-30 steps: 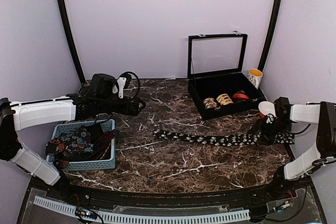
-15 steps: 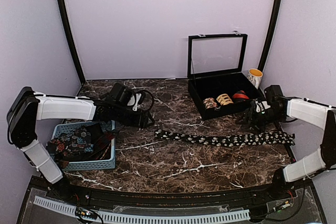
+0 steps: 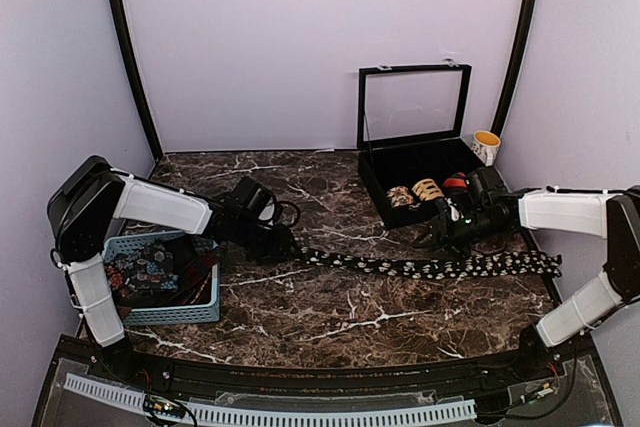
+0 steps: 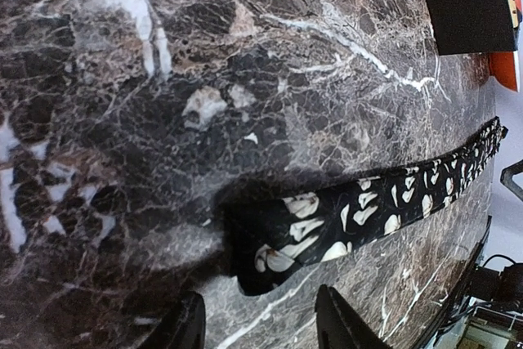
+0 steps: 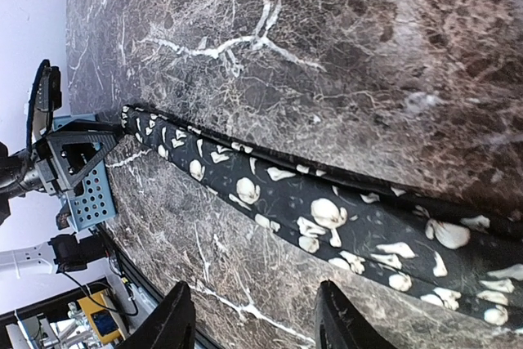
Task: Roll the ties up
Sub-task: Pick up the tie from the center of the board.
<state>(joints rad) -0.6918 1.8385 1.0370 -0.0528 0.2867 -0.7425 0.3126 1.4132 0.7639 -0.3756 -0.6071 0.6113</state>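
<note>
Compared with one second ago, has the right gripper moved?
Yes. The right gripper has shifted leftward in the overhead view, from past the black case's right corner to in front of its middle.

**No readable writing in any view**

No word, number, brand or label can be made out in the overhead view or either wrist view. The long black tie (image 3: 430,267) carries only small white picture prints, not letters, and the close wrist views show the same. The white cup (image 3: 486,147) with the orange rim, at the back right, has dark marks on its side. They may be lettering or mere pattern, but they are too small to tell.
</note>
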